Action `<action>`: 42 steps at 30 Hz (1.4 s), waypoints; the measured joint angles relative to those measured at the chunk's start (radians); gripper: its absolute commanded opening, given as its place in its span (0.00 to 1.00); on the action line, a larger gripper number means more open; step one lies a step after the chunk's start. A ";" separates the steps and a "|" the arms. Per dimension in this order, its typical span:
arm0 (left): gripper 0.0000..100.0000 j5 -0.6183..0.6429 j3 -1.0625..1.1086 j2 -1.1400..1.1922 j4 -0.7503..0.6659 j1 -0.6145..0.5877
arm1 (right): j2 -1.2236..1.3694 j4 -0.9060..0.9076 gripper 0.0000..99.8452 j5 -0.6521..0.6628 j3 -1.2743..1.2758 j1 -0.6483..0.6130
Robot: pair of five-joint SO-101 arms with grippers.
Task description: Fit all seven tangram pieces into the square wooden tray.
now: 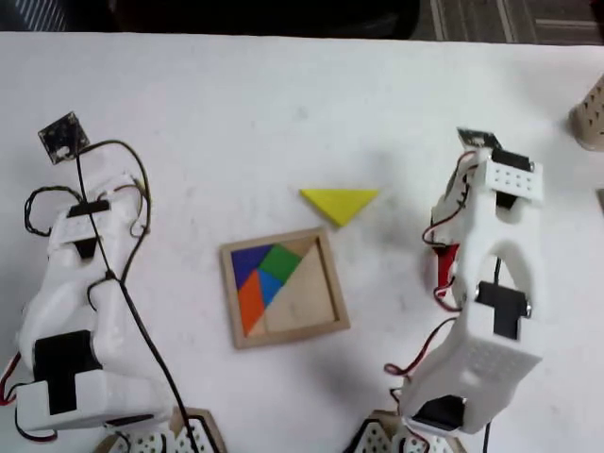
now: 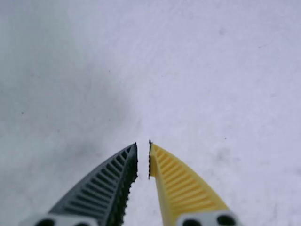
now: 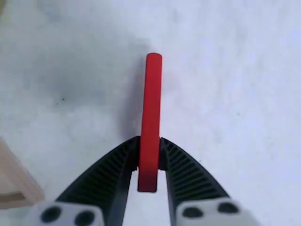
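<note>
My right tool (image 3: 149,141) is closed tight on a red piece (image 3: 151,117). The red piece stands on its thin edge between the two black fingers (image 3: 110,174) and pokes out past their tips, over the white bench (image 1: 236,113). A corner of the wooden tray (image 3: 14,183) is just off to one side of this tool. My left tool (image 2: 143,150) is narrow. Its grey finger (image 2: 108,183) and yellow finger (image 2: 181,183) almost meet at the tips, with nothing between them and plain bench below. From up high, the tray sits in the middle of the bench, between my two arms. It has a blue piece (image 1: 247,262), a green piece (image 1: 280,261), an orange piece (image 1: 249,300) and a small light blue piece (image 1: 270,285) packed into one half. The other half shows bare wood. A yellow triangle (image 1: 338,202) lies flat on the bench near the tray's far edge, not touching it.
</note>
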 measured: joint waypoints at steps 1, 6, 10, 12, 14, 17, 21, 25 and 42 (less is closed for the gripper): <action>0.08 0.000 0.000 0.000 0.000 0.000 | -0.029 0.028 0.02 0.000 -0.014 -0.014; 0.08 0.000 0.000 0.000 0.000 0.000 | -0.181 0.133 0.02 -0.008 -0.041 -0.144; 0.08 0.000 0.000 0.000 0.000 0.000 | -0.273 0.187 0.02 -0.120 -0.041 -0.295; 0.08 0.000 0.000 0.000 0.000 0.000 | -0.282 0.189 0.02 -0.172 -0.041 -0.367; 0.08 0.000 0.000 0.000 0.000 0.000 | -0.278 0.189 0.02 -0.212 -0.041 -0.433; 0.08 0.000 0.000 0.000 0.000 0.000 | -0.239 0.164 0.02 -0.267 -0.009 -0.523; 0.08 0.000 0.000 0.000 0.000 0.000 | -0.157 0.046 0.02 -0.299 0.071 -0.586; 0.08 0.000 0.000 0.000 0.000 0.000 | -0.095 -0.049 0.02 -0.304 0.114 -0.637; 0.08 0.000 0.000 0.000 0.000 0.000 | 0.018 -0.029 0.19 -0.276 0.095 -0.769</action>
